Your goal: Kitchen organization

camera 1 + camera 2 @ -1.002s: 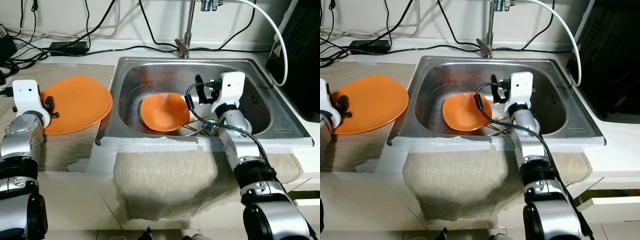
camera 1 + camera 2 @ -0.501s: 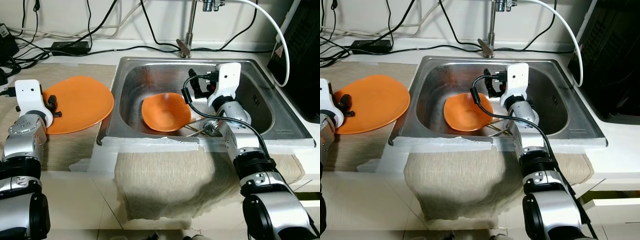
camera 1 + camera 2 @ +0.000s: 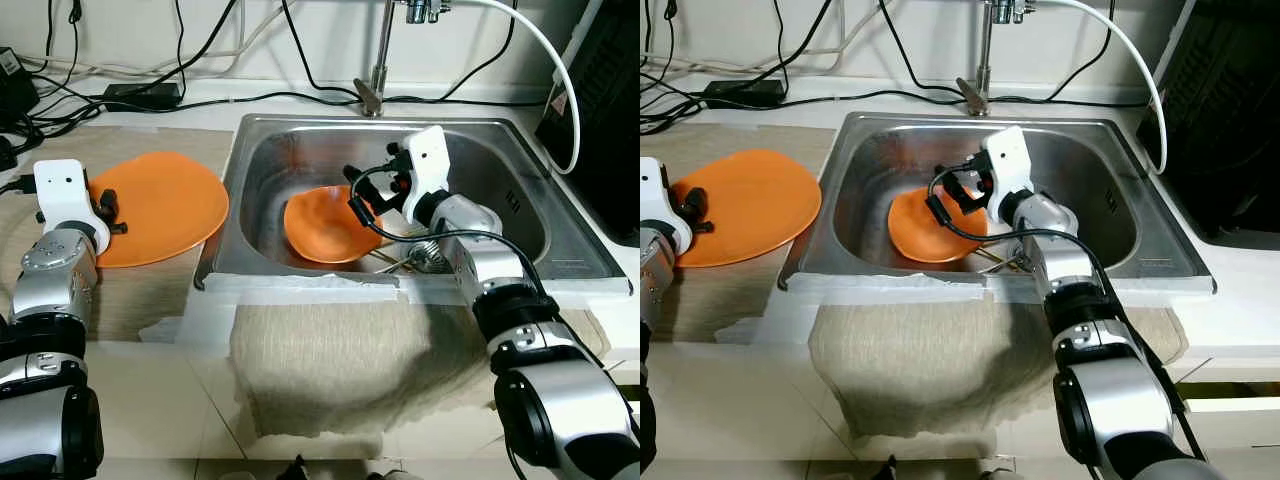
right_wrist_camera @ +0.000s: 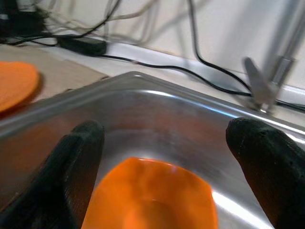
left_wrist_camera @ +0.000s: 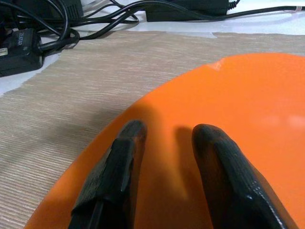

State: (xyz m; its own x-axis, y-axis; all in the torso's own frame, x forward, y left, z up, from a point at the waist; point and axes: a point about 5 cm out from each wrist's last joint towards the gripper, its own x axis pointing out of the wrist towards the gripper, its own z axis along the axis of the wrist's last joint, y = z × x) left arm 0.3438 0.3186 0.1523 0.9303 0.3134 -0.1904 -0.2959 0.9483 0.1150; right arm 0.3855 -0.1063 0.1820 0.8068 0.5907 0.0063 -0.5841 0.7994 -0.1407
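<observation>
An orange bowl (image 3: pixel 325 222) lay in the silver steel sink (image 3: pixel 520 190), and an orange plate (image 3: pixel 160 205) sat on a beige woven mat (image 3: pixel 150 150). The tabletop (image 3: pixel 620 290) was white, the cables (image 3: pixel 200 55) black, both pincers' fingers (image 5: pixel 119 176) black.

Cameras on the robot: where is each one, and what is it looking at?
Left eye: on the head, looking down at the sink, both silver arms in sight.
Right eye: beside it, same scene.
Left wrist: on the left arm, looking along the left gripper onto the orange plate.
Right wrist: on the right arm, looking between the open right gripper fingers at the orange bowl.
Shared: eyes and right wrist show bowl and sink.
</observation>
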